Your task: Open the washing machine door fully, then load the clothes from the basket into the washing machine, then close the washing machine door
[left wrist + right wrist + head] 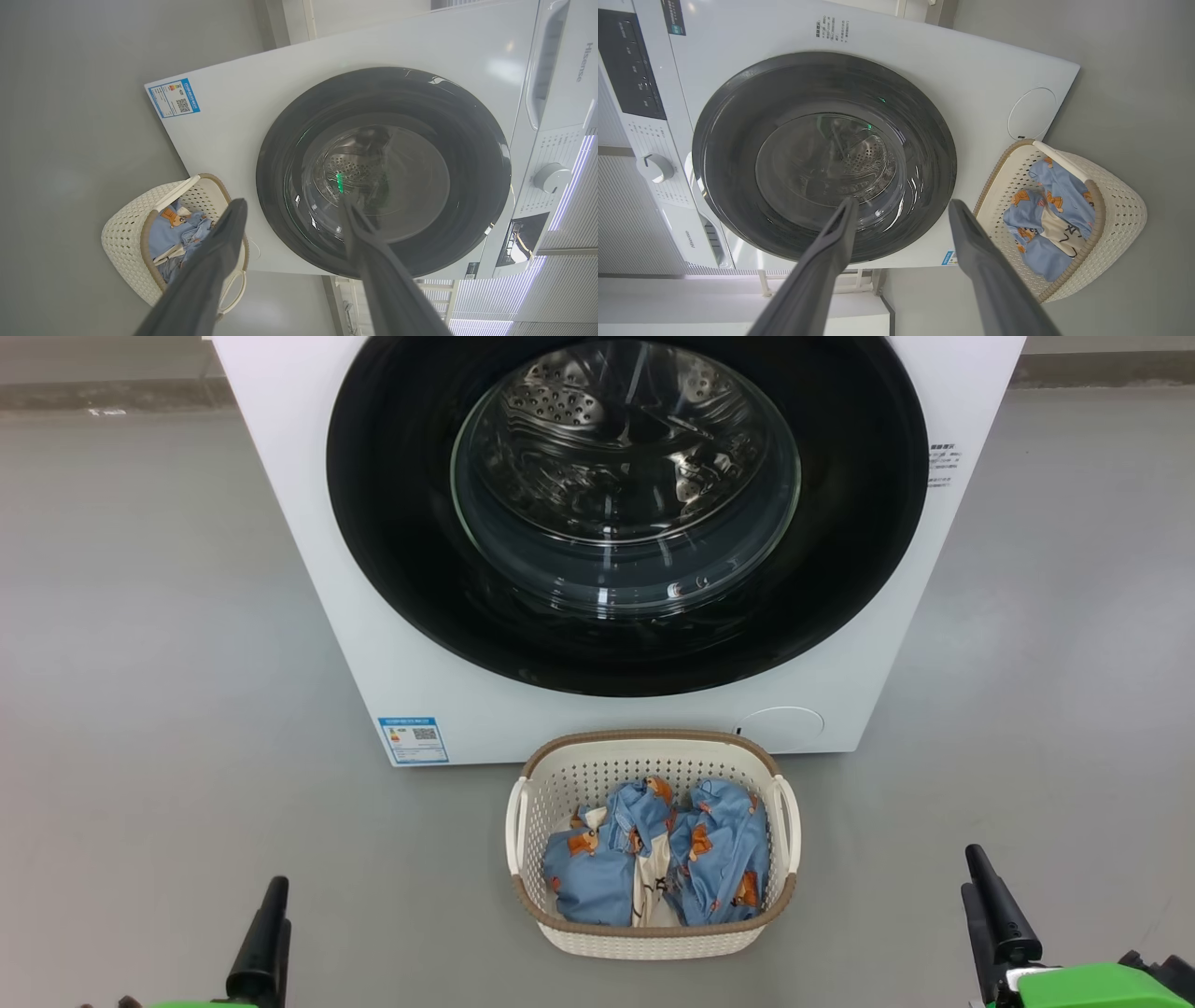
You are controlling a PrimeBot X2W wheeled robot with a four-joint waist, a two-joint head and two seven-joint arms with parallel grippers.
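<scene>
washing machine door (625,504) closed. basket (644,945) of clothes (597,882) sits just before the washing machine (322,569). left gripper (293,204) and right gripper (902,204) face it, fingers spread, empty.

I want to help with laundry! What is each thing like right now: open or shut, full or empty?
Washing machine door: shut.
Basket: upright on the floor, holding clothes.
Clothes: bunched in the basket.
Left claw: open, empty.
Right claw: open, empty.
</scene>
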